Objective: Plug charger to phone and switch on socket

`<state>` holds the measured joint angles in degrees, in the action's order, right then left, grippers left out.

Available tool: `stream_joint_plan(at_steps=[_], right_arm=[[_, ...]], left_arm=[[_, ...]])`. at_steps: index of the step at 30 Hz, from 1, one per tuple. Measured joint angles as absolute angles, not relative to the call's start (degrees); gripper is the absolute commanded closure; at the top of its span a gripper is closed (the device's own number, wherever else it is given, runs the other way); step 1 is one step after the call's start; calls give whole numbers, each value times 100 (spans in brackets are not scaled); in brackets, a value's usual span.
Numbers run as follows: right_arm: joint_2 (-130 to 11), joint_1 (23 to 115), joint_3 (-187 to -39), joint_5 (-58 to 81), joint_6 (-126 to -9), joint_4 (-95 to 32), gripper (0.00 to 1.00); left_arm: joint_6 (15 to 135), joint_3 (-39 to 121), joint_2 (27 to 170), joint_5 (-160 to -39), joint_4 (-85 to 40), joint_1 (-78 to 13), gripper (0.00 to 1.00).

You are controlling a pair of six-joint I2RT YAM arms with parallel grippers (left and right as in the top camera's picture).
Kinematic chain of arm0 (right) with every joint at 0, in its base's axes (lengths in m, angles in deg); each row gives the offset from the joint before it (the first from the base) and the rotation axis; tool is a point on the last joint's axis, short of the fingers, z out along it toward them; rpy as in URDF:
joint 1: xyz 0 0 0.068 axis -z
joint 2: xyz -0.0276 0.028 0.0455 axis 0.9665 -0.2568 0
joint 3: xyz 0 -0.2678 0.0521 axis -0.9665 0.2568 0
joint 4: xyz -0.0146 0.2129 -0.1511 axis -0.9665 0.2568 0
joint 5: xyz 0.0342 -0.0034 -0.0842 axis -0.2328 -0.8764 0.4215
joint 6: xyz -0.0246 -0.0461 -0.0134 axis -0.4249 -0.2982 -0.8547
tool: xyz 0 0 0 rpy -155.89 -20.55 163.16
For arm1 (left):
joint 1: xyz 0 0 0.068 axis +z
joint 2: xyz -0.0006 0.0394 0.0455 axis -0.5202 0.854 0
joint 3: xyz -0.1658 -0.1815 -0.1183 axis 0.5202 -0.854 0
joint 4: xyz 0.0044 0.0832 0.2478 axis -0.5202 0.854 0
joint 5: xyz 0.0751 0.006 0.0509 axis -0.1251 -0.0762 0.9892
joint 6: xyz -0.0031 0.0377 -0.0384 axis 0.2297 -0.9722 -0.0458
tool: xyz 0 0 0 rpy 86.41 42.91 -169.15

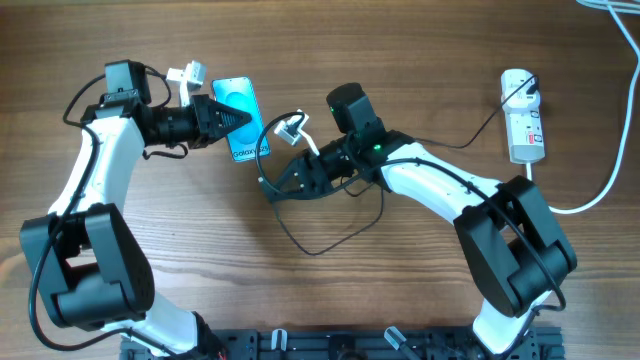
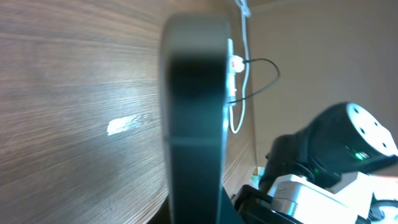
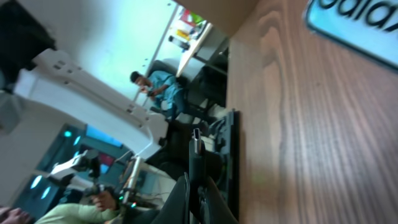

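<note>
Pinching charger (image 3: 195,149) connector in right end effector (image 1: 272,188), narrow, metal tip poking out front. Finds phone (image 1: 246,120) held above surface (image 1: 400,300), screen up, near that tip but apart: ahead and slightly left of it, not mated. Held with long axis roughly front-to-back, a bit tilted, white-strip end toward robot, likely the port end. From right wrist, puts that end up and right of tip, so probably needs a sideways shift plus yaw before pushing in along long axis. Clamps left end effector (image 1: 228,118) on phone's left edge. Favors right arm (image 1: 430,180) for both insert and socket (image 1: 524,130), well apart at far right, black plug seemingly already in. Leaves open room below strip end except slack cable loop; no surface edge near phone.
</note>
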<state>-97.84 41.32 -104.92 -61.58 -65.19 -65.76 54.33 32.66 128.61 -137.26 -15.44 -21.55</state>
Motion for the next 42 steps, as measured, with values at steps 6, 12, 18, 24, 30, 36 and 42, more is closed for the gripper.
stream_joint_plan(at_steps=[6, 12, 18, 24, 30, 36, 42], right_arm=[[-9784, 4132, -10492, -6532, -6498, -6530, 96], [-9784, 4132, -10492, -6599, -6500, -6489, 96], [-9784, 4132, -10492, -6599, -6500, -6489, 96], [-9784, 4132, -10492, -6599, -6498, -6489, 96], [-9784, 4132, -10492, -6551, -6321, -6528, 96], [-9790, 4132, -10492, -6331, -5630, -7437, 96], [-9792, 4132, -10492, -6097, -4799, -8311, 96]], left_arm=[[4978, 3266, 12861, -14309, -1666, -2155, 96], [4856, 3266, 12861, -14434, -1830, -2155, 96], [4790, 3266, 12861, -14434, -1804, -2155, 96], [4775, 3266, 12861, -14438, -1804, -2155, 96], [4757, 3266, 12861, -14762, -1806, -2155, 96], [4952, 3266, 12861, -15225, -1804, -2155, 96], [5385, 3266, 12861, -15350, -1756, -2155, 96]])
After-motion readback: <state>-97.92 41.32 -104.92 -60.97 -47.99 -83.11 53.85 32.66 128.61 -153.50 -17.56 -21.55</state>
